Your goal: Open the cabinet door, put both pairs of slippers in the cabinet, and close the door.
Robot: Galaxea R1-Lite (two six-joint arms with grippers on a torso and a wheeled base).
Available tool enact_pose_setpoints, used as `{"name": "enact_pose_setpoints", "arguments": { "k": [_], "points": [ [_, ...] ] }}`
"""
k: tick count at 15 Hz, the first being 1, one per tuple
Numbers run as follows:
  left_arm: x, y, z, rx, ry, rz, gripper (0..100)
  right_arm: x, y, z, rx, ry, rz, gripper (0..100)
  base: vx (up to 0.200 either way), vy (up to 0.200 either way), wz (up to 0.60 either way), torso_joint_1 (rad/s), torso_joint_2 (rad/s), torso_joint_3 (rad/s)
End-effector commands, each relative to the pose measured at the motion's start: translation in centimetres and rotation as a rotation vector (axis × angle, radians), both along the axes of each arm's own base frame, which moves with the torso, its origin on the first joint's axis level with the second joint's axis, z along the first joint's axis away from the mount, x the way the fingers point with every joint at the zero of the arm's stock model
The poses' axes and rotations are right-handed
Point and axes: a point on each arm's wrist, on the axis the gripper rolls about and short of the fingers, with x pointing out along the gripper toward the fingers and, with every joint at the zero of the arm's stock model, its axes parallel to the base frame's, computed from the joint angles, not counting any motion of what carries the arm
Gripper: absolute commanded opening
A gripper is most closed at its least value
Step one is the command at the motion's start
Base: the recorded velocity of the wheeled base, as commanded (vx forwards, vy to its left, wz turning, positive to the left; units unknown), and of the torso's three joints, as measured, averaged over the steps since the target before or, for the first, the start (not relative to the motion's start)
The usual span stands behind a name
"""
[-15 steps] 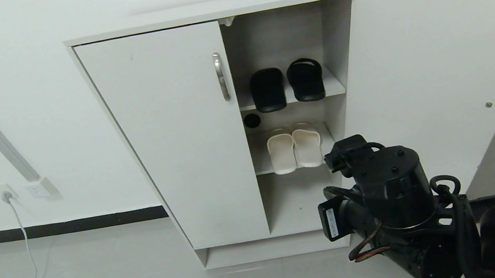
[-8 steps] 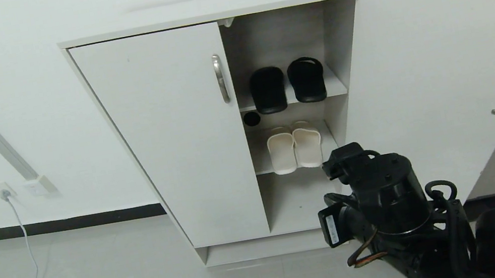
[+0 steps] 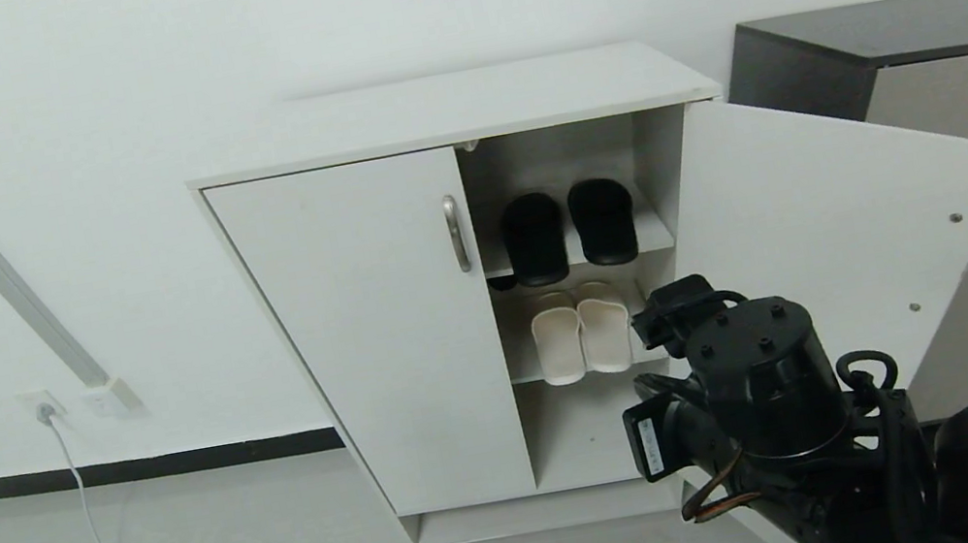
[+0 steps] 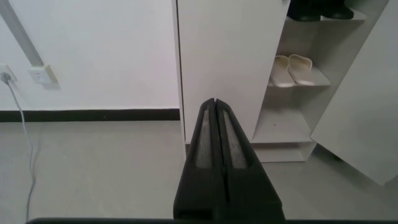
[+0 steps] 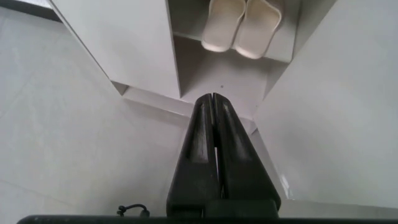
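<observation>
Closing remains: black slippers [image 3: 570, 228] and white slippers [image 3: 581, 331] lie inside the cabinet [image 3: 376, 329]. Its open door [image 3: 832, 233] stands at two o'clock from the right hand [image 5: 214, 102], seemingly nearer than the left hand [image 4: 214, 106]; both hands are pinched closed and empty.
</observation>
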Motion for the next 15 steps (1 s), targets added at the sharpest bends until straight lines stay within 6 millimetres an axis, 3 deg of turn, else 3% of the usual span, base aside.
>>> {"name": "enact_pose_setpoints", "arguments": {
  "k": [1, 15],
  "points": [
    [0.01, 0.00, -0.01, 0.000, 0.002, 0.001, 0, -0.04, -0.05, -0.03, -0.005, -0.001, 0.000, 0, 0.000, 0.000, 0.00, 0.124, -0.47, -0.330],
    [0.01, 0.00, -0.01, 0.000, 0.002, 0.001, 0, -0.07, -0.08, -0.10, -0.012, -0.001, 0.001, 0, 0.000, 0.000, 0.00, 0.186, -0.50, -0.319]
  ]
}}
